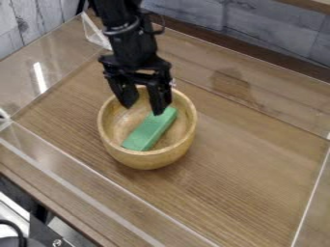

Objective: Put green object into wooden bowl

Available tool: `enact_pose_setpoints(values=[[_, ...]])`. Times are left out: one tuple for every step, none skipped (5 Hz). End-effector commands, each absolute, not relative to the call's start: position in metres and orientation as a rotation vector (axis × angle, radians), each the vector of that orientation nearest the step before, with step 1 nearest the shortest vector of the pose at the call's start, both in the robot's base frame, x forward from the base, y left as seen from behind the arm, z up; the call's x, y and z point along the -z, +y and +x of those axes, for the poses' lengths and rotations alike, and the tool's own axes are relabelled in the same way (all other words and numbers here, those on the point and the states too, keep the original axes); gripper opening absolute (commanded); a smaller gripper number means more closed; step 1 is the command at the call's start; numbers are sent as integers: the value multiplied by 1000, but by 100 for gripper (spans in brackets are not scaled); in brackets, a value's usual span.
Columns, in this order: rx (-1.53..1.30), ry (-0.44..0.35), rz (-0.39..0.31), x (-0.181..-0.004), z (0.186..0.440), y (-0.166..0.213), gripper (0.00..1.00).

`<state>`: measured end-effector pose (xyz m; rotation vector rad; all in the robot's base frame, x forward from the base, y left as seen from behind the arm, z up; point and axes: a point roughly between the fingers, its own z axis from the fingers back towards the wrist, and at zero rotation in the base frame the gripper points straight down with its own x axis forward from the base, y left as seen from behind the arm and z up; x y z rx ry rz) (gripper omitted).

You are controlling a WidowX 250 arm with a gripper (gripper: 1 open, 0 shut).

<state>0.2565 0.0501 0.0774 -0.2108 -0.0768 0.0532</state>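
The green object (151,129) lies flat inside the wooden bowl (147,152), slanting from the lower left to the upper right of its hollow. My gripper (142,100) hangs over the bowl's far rim, pointing down, open, with nothing between its black fingers (158,99). Its fingertips stand just above the upper end of the green object and apart from it.
The bowl sits on a wooden tabletop (245,183) enclosed by low clear plastic walls (77,183). A grey plank wall (271,24) runs behind. The black arm (116,19) rises from the gripper toward the top of the view.
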Motion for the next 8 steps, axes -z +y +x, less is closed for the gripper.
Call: enact_pose_setpoints(values=[[-18,-122,-199,-90,264,53,100],[0,-120,-204,-91,265,53,100],[2,-121,-208,-90,258,67,100],[14,-119,-209,-84,251,73,100],[-5,-122,-214,-84,245,81,100],[-125,-135,-210,-101,240,80,100],[-224,-154,-205,-120,236,77,100],[-198,-158,-204,-116,233,72,100]])
